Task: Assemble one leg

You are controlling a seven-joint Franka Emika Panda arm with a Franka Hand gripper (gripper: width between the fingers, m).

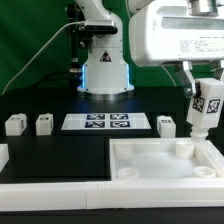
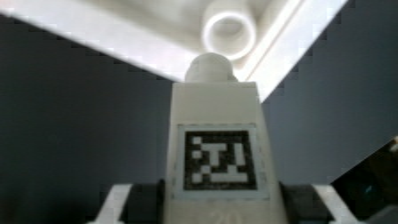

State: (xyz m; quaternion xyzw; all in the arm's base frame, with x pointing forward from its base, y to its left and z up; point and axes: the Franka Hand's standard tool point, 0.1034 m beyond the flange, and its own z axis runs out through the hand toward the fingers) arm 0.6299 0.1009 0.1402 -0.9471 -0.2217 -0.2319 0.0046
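Note:
My gripper (image 1: 203,92) is shut on a leg (image 1: 205,106), a white block with a black-and-white tag, and holds it upright just above the back right corner of the large white tray-like piece (image 1: 160,172). In the wrist view the leg (image 2: 217,130) fills the middle, its rounded tip pointing toward a round socket (image 2: 231,33) in the tray's corner. The fingers (image 2: 134,202) press on both sides of the leg. Three more legs lie on the table: two at the exterior view's left (image 1: 14,124) (image 1: 44,123) and one (image 1: 166,124) near the tray's back edge.
The marker board (image 1: 105,122) lies flat behind the tray, in front of the arm's base (image 1: 104,72). A long white wall (image 1: 50,190) runs along the table's front, at the exterior view's left of the tray.

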